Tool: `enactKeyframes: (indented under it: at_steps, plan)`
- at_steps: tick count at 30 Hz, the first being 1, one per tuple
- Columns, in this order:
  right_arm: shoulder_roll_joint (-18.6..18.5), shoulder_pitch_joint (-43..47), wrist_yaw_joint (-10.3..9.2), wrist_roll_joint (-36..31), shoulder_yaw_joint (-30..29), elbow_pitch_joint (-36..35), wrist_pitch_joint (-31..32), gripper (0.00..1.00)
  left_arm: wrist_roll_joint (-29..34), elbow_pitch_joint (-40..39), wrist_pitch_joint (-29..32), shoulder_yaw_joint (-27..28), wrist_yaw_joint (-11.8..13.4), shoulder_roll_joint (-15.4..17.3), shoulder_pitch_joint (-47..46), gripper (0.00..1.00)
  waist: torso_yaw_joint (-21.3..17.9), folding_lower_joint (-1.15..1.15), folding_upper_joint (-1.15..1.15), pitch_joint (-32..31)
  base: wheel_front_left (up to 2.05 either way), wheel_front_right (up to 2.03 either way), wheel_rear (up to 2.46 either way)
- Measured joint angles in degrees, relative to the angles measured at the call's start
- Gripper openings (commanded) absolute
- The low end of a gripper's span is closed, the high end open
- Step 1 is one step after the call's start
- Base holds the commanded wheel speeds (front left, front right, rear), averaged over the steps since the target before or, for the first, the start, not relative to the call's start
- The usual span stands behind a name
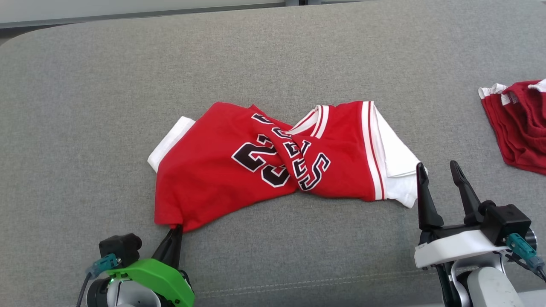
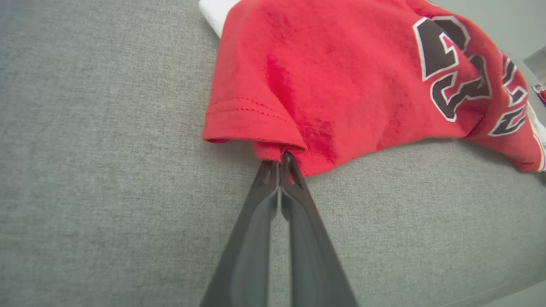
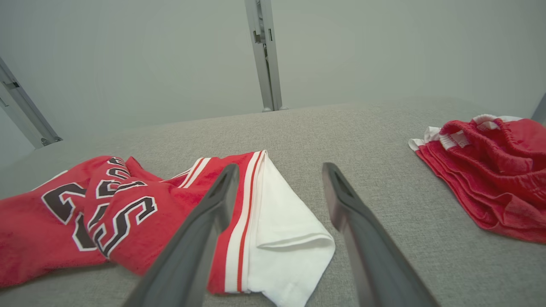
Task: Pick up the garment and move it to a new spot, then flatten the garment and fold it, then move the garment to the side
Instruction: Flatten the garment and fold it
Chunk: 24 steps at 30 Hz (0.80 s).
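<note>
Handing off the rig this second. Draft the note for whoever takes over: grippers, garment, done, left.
Grippers: left gripper shut on the near-left hem corner of the red jersey; right gripper open, empty, tips by the jersey's white sleeve, contact unclear.
Things: jersey lies twisted and bunched on the grey cushion; another red garment sits apart at the far right.
Done: one corner gripped.
Left: flatten, fold, move aside.

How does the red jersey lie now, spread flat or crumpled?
Crumpled, not flat: the red jersey is twisted across its middle, so its black lettering wraps over itself, and one white sleeve is folded double.
</note>
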Motion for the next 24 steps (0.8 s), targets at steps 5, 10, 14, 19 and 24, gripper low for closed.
enactKeyframes:
  at_steps: [5,10,14,19,24]
  plan:
    - [0.0,0.2,0.0,0.0,-0.4,0.0,0.0,1.0,-0.8,1.9,-2.2,1.1,0.7,-1.0,0.8,1.0,0.5,0.0,0.0,-0.4,0.0,0.0,0.0]
    - [0.0,0.3,0.0,-0.3,-0.9,-0.3,0.0,1.0,0.3,1.2,-6.8,3.9,3.7,-0.3,1.0,1.0,1.0,0.0,0.0,-0.8,0.0,0.0,0.0]
    - [0.0,0.2,0.0,-0.9,-1.3,-1.0,0.0,1.0,3.1,-1.6,-10.1,6.4,6.3,1.2,0.1,1.0,1.5,0.0,0.0,-1.1,0.0,0.0,0.0]
    - [0.0,-0.1,0.0,-2.0,-1.8,-1.9,0.0,1.0,7.2,-7.3,-11.7,9.3,8.3,2.4,-0.8,1.0,1.9,0.0,0.0,-2.1,0.0,0.0,0.0]
    - [0.0,-0.5,0.0,-3.0,-1.9,-2.2,0.0,1.0,10.2,-12.4,-11.8,10.4,8.3,3.1,-0.9,1.0,1.9,0.0,0.0,-3.6,0.0,0.0,0.0]
